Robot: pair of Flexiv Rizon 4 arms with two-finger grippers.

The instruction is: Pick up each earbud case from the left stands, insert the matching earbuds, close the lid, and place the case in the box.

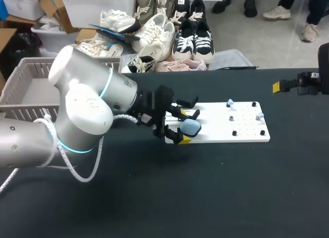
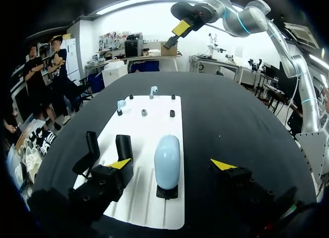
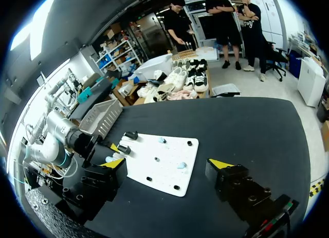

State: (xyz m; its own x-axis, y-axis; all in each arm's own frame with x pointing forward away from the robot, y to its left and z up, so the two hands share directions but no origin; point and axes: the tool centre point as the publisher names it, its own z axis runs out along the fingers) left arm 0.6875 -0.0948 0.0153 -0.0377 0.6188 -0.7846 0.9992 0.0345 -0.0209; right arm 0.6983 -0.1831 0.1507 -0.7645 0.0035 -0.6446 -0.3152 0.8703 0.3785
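A light blue earbud case (image 1: 190, 127) (image 2: 167, 161) stands shut on a black stand at the left end of the white board (image 1: 241, 135). My left gripper (image 1: 176, 127) (image 2: 170, 164) is open around it, one yellow tip on each side with gaps. Beside it are two empty black stands (image 2: 123, 147). Two pale blue earbuds (image 1: 230, 102) (image 1: 259, 115) sit on pegs at the board's right end, ahead of the case in the left wrist view (image 2: 121, 103). My right gripper (image 1: 288, 86) (image 3: 167, 164) hangs open and empty above the table's far right, facing the board (image 3: 164, 168).
A grey slatted basket (image 1: 31, 89) (image 3: 100, 117) stands at the table's back left, behind my left arm (image 1: 82, 114). Small black pegs (image 1: 234, 132) dot the board's right half. Black tabletop (image 1: 205, 197) runs in front of the board.
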